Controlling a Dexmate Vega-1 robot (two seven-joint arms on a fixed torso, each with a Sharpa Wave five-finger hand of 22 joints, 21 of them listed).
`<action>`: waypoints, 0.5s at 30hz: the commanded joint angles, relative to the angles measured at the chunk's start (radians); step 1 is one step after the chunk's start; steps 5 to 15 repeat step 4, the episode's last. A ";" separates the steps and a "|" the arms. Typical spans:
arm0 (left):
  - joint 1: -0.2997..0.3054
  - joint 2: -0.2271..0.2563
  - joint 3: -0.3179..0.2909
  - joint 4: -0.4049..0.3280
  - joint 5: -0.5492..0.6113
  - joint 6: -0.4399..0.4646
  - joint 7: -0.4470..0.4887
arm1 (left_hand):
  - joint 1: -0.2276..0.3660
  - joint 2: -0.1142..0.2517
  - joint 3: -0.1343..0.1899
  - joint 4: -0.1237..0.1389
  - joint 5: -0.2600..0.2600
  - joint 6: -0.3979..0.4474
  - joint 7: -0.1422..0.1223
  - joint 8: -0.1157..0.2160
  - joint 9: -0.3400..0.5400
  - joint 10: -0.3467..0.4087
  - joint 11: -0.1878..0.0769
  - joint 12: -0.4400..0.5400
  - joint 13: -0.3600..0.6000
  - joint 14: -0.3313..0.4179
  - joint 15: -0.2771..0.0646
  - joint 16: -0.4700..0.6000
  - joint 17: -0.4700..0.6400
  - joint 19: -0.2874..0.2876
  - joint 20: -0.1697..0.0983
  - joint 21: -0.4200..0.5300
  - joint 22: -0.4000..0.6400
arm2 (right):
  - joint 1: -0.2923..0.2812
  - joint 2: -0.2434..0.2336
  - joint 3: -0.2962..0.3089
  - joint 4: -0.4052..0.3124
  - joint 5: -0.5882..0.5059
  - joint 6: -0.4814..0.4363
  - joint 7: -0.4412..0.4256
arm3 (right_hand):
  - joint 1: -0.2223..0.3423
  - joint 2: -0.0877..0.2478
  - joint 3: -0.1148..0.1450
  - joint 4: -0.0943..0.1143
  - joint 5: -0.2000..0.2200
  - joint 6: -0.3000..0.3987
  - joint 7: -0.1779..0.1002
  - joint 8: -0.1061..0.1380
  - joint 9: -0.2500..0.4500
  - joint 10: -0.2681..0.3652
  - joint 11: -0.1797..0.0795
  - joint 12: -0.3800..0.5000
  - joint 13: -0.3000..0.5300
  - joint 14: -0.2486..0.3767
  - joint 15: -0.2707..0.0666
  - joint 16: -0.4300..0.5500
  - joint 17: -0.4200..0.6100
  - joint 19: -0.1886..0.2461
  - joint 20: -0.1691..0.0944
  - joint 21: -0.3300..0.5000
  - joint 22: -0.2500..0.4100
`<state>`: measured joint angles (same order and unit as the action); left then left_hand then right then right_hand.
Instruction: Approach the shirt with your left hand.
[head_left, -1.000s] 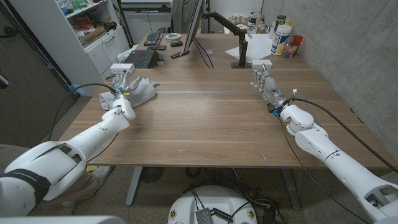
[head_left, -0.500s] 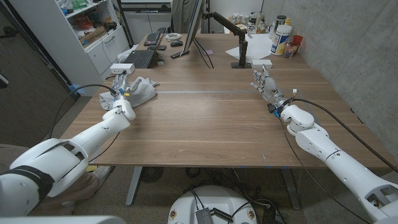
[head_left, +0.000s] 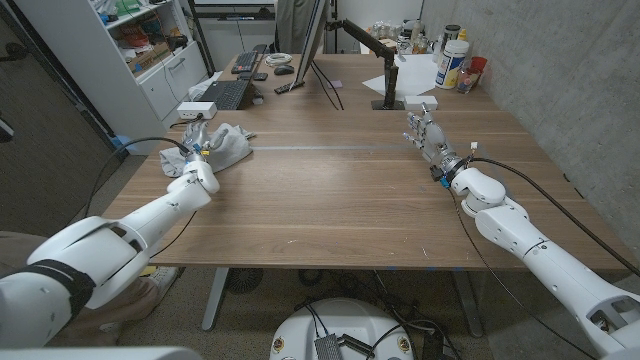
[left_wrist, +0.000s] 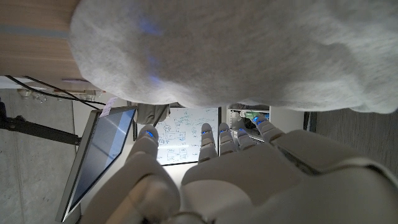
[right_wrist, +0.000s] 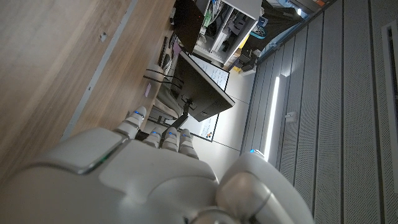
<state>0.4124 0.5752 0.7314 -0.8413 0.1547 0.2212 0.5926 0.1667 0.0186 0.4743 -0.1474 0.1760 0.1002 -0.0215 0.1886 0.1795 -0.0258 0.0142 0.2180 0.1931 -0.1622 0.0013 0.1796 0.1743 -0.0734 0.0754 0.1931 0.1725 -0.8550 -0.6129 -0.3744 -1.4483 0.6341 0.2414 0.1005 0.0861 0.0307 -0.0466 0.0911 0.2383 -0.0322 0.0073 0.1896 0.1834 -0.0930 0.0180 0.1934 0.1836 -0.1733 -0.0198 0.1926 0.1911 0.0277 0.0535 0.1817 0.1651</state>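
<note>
shirt (left_wrist: 236, 50) edges cropped; left hand (head_left: 197, 142) contact perhaps hidden

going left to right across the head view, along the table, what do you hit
left hand → shirt → bare wooden table → right hand. The left hand sits at the crumpled grey shirt's left edge; whether it touches the cloth is unclear.
</note>
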 joint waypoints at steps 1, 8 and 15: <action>-0.018 -0.021 0.015 0.049 -0.016 -0.023 0.007 | 0.012 0.001 0.006 -0.001 -0.002 0.004 0.003 -0.002 0.001 -0.009 0.000 -0.001 0.005 -0.008 0.002 0.002 0.002 -0.002 0.007 -0.001 0.001 | 0.002 -0.001 -0.002 0.002 -0.003 0.000 0.001 | 0.006 0.008 -0.001 -0.003 0.001 0.004 0.003 0.006 0.003 0.001 0.001 0.001 0.004 -0.018 0.006 0.003 0.000 -0.004 0.004 0.004 0.003; -0.020 -0.019 0.017 0.049 -0.015 -0.026 0.011 | 0.012 0.001 0.006 -0.001 -0.002 0.004 0.003 -0.002 0.001 -0.008 0.000 -0.001 0.005 -0.007 0.001 0.002 0.002 -0.001 0.006 -0.001 0.001 | 0.008 0.001 -0.004 0.008 -0.005 0.002 0.005 | 0.007 0.008 -0.001 -0.003 0.001 0.005 0.003 0.006 0.003 0.002 0.001 0.001 0.004 -0.018 0.006 0.004 0.000 -0.004 0.004 0.004 0.003; -0.020 -0.019 0.017 0.049 -0.015 -0.026 0.011 | 0.012 0.001 0.006 -0.001 -0.002 0.004 0.003 -0.002 0.001 -0.008 0.000 -0.001 0.005 -0.007 0.001 0.002 0.002 -0.001 0.006 -0.001 0.001 | 0.008 0.001 -0.004 0.008 -0.005 0.002 0.005 | 0.007 0.008 -0.001 -0.003 0.001 0.005 0.003 0.006 0.003 0.002 0.001 0.001 0.004 -0.018 0.006 0.004 0.000 -0.004 0.004 0.004 0.003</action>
